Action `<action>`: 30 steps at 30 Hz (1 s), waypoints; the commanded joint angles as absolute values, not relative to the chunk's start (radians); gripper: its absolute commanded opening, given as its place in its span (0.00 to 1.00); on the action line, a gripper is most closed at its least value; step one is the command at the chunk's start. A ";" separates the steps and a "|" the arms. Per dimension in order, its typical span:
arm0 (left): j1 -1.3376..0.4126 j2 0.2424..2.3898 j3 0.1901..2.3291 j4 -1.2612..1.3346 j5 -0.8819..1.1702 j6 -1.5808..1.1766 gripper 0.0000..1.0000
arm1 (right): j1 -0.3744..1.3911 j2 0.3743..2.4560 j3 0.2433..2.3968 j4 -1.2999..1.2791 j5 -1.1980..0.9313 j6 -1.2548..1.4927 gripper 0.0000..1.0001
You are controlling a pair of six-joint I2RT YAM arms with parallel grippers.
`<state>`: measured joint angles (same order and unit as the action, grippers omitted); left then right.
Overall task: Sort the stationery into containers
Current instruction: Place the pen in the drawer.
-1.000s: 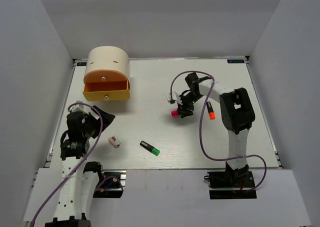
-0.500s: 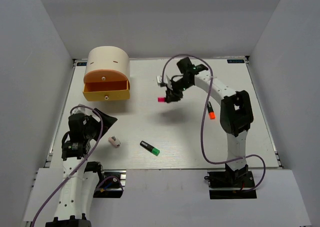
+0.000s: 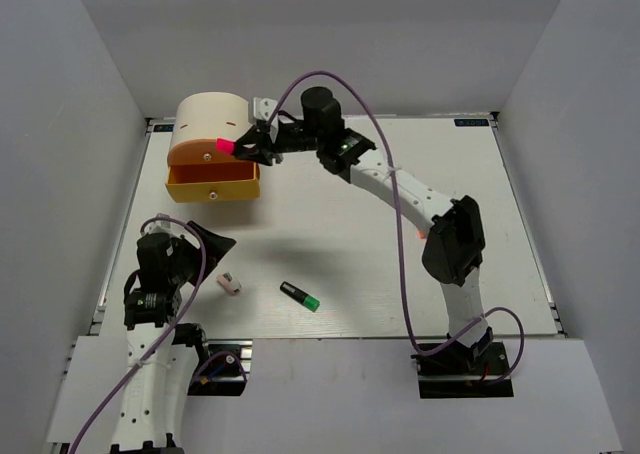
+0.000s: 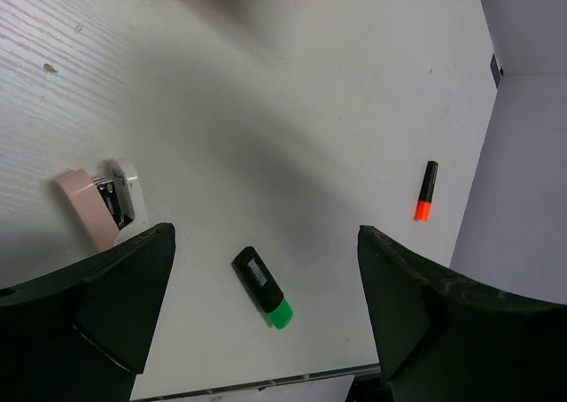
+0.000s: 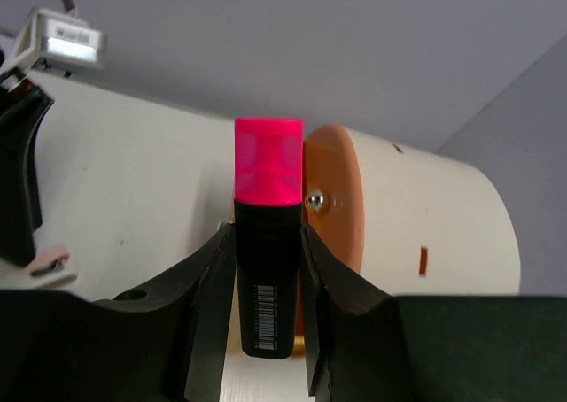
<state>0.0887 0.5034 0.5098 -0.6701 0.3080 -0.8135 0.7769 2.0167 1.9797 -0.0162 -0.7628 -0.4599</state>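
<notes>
White tabletop [image 3: 350,264] boxed in by plain grey walls is filling the overhead view, with a cream drum-shaped organizer [image 3: 215,114] standing at the far left corner as the landmark. Well in front of the organizer, the left gripper [image 4: 266,234] is hovering over the table with its jaws spread wide apart. Just in front of it, still well short of the organizer, a small white-and-pink stapler [image 3: 229,284] is lying flat. To the right of the stapler, a black highlighter with a green cap [image 3: 300,297] is lying at a slant. Farther right, and well apart from the organizer, a black highlighter with an orange cap [image 4: 426,190] is lying on the table; the overhead view is mostly hiding it behind the right arm. At the organizer itself, the yellow drawer [image 3: 212,187] is sticking out at the bottom, and the orange drawer [image 3: 205,154] with its small metal knob is sitting above it. The right gripper [image 3: 243,146] is reaching across to the organizer's front, its fingers clamped on the black barrel of the pink-capped highlighter [image 5: 268,163], whose cap is pointing toward the orange drawer, close beside the knob.
</notes>
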 commanded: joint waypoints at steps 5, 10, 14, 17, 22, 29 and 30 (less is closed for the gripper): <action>0.086 0.457 0.492 -0.699 0.316 -0.834 0.93 | 0.851 2.152 2.031 0.405 -0.664 -0.296 0.03; 0.086 0.457 0.492 -0.709 0.325 -0.834 0.93 | 0.862 2.235 2.072 0.485 -0.609 -0.259 0.04; 0.086 0.457 0.492 -0.709 0.325 -0.834 0.93 | 0.864 2.255 2.054 0.485 -0.572 -0.281 0.07; 0.086 0.446 0.492 -0.698 0.347 -0.834 0.93 | 0.862 2.263 2.033 0.489 -0.552 -0.308 0.09; 0.086 0.446 0.492 -0.667 0.383 -0.825 0.93 | 0.861 2.273 1.999 0.499 -0.522 -0.342 0.18; 0.086 0.456 0.502 -0.667 0.393 -0.825 0.93 | 0.857 2.276 1.964 0.492 -0.511 -0.380 0.31; 0.086 0.456 0.502 -0.667 0.393 -0.825 0.93 | 0.857 2.276 1.956 0.491 -0.511 -0.394 0.33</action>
